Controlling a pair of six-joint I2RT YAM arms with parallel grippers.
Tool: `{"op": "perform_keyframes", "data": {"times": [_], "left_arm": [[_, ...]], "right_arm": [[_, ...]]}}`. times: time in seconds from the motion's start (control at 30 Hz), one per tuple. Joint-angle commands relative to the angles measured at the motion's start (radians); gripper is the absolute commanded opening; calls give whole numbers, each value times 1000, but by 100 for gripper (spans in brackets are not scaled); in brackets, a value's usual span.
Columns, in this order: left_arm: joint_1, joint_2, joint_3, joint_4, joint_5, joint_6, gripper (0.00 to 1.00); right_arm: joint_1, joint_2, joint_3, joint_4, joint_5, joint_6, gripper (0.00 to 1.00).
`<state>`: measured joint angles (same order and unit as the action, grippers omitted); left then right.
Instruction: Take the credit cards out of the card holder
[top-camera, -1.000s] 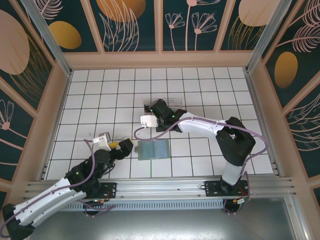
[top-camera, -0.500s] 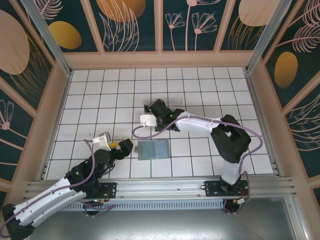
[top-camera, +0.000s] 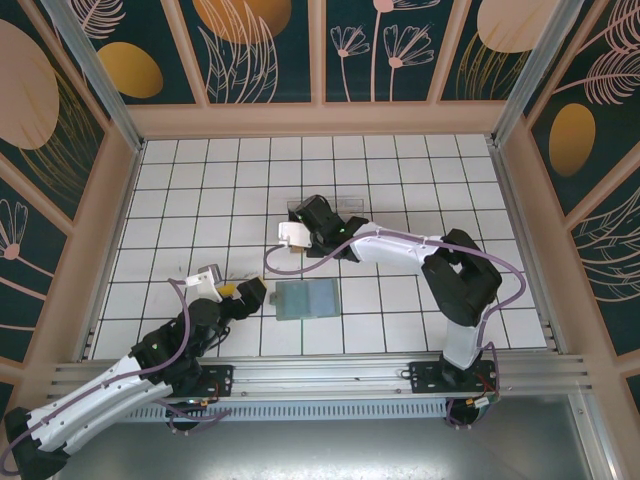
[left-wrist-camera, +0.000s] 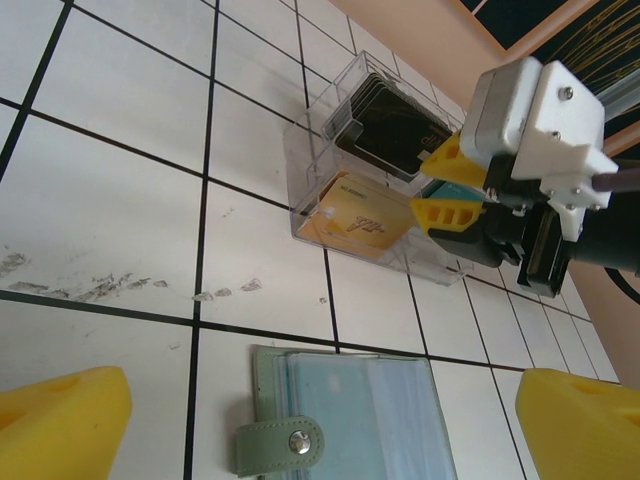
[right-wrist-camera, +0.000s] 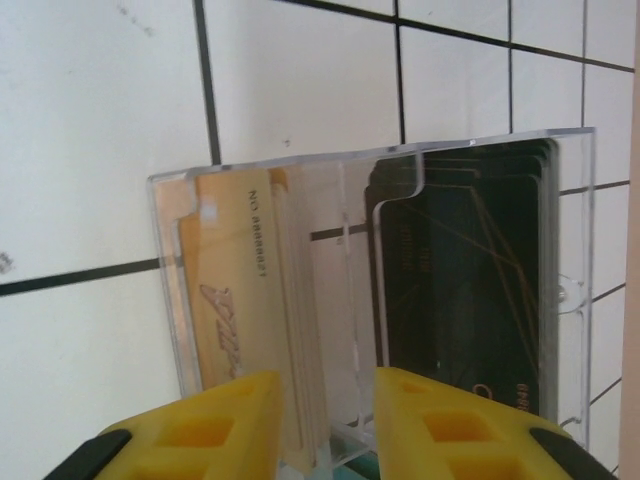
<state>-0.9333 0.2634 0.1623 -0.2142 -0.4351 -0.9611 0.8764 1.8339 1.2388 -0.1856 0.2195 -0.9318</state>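
Gaping wide, the left gripper (top-camera: 250, 297) sits low over the glossy white tiled table (top-camera: 200, 200). Just to its right the soft grey-green card holder (top-camera: 307, 299) lies open flat, its long axis running left to right and its snap strap (left-wrist-camera: 285, 445) toward that gripper, bare tiles all round. Farther back, a rigid clear tray (left-wrist-camera: 300, 215) holds credit cards (right-wrist-camera: 470, 290), gold and dark. The right gripper (right-wrist-camera: 325, 385) has its yellow jaws slightly parted astride the tray's divider.
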Motion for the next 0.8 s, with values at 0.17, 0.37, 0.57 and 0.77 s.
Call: {"op": "perform_keyframes", "data": {"times": [0.17, 0.37, 0.57, 0.77], "left_arm": [[2, 30, -12, 43, 32, 29, 99], [1, 134, 14, 111, 99, 27, 98], [1, 305, 60, 170, 168, -8, 93], [2, 488, 104, 224, 254, -37, 83]], "right_arm": [[-2, -133, 12, 42, -47, 422, 30], [1, -295, -196, 170, -99, 781, 32], [4, -401, -376, 204, -134, 1138, 31], [47, -468, -513, 203, -139, 1363, 30]]}}
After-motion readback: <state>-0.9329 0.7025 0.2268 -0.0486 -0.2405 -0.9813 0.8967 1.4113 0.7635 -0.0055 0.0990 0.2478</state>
